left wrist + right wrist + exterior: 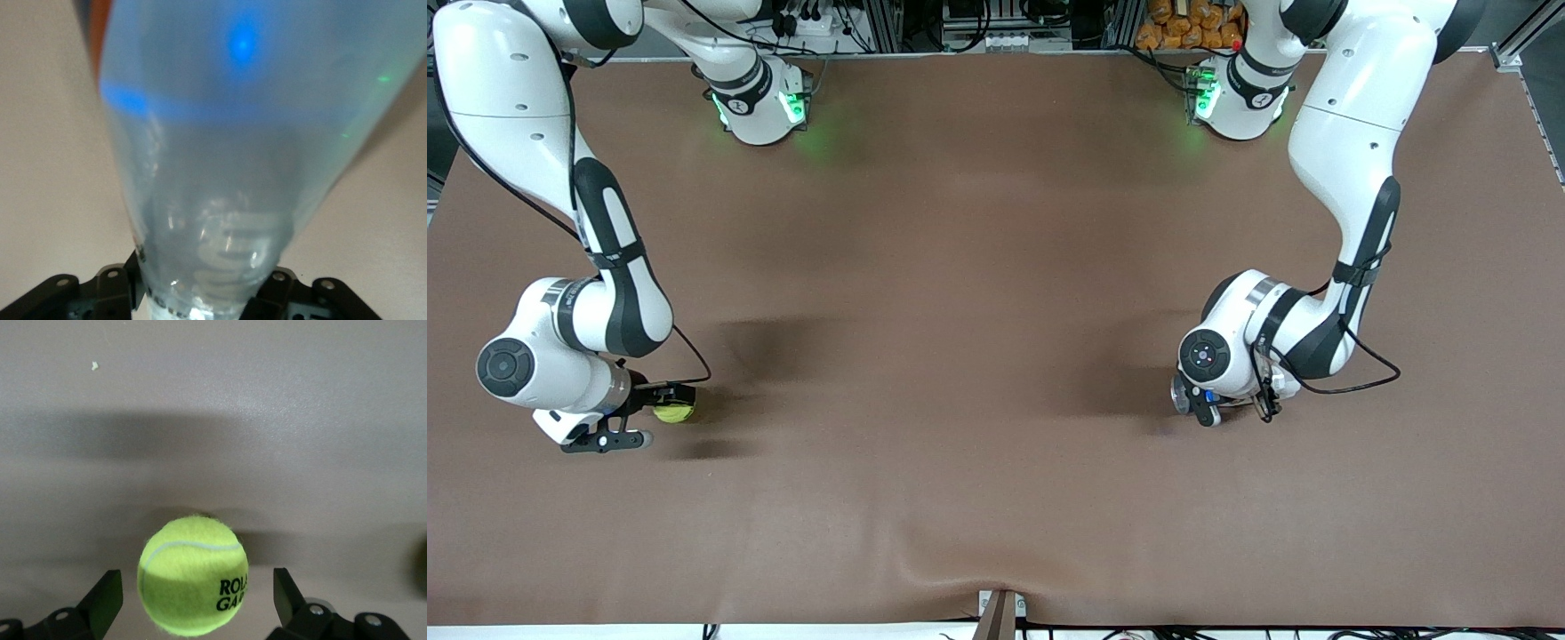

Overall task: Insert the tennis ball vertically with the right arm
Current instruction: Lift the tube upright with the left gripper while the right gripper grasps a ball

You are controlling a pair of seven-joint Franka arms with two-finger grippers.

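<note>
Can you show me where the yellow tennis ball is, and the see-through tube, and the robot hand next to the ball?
tennis ball [193, 583]: right wrist view, on its fuzzy yellow front.
clear tube [220, 167]: left wrist view, on its see-through wall.
right gripper [198, 600]: right wrist view, midway between its open fingers, around the ball.

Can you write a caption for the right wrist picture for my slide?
Right tool, fingers open, around a tennis ball on the brown table.

Yellow-green ball [193, 584] with black lettering and pale seam; clear bluish bottle [220, 167]; brown table [978, 356]
</note>
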